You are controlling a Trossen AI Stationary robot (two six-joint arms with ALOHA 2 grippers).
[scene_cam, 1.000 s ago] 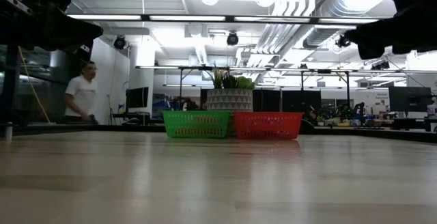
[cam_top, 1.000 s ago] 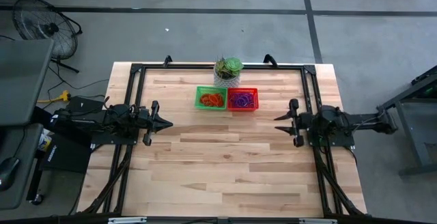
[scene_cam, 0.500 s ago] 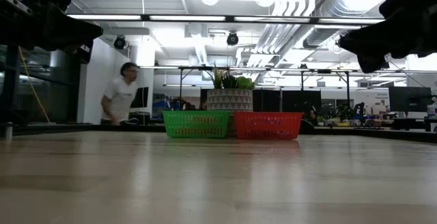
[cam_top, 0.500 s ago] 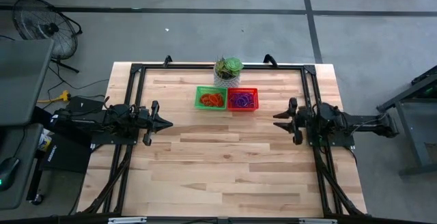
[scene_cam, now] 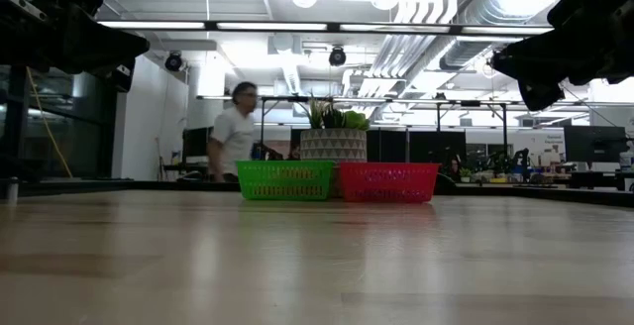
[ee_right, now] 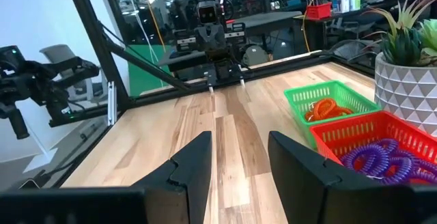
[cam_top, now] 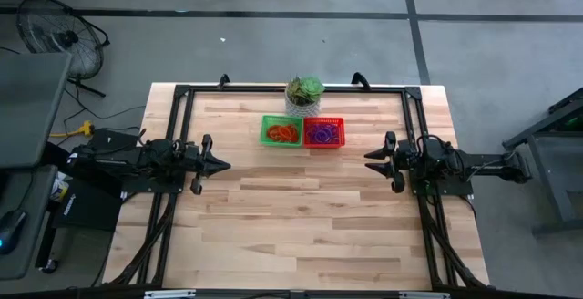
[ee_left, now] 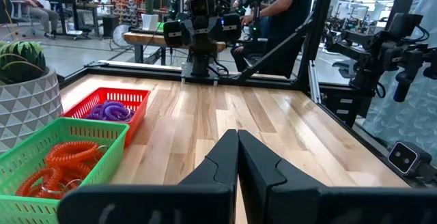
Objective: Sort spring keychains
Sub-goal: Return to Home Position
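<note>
The orange spring keychains (cam_top: 283, 134) lie piled in the green basket (cam_top: 264, 132), also seen as orange coils (ee_left: 58, 164) in the left wrist view. The purple spring keychains (cam_top: 320, 134) lie in the red basket (cam_top: 341, 133), shown as purple coils (ee_right: 375, 161) in the right wrist view. Both baskets stand side by side near the table's far edge. My left gripper (cam_top: 221, 163) hovers shut at the table's left side, away from the baskets. My right gripper (cam_top: 370, 159) hovers open at the table's right side, also apart from them.
A potted plant in a grey patterned pot (cam_top: 303, 96) stands just behind the two baskets at the far edge. A black frame (cam_top: 178, 108) runs along the table's left, far and right sides. A person (scene_cam: 236, 133) walks in the room beyond the table.
My right gripper has moved slightly toward the table's far edge and a little toward the left, staying above the table. The person in the background has walked from left toward the baskets' side of the room. The baskets and keychains have stayed put.
</note>
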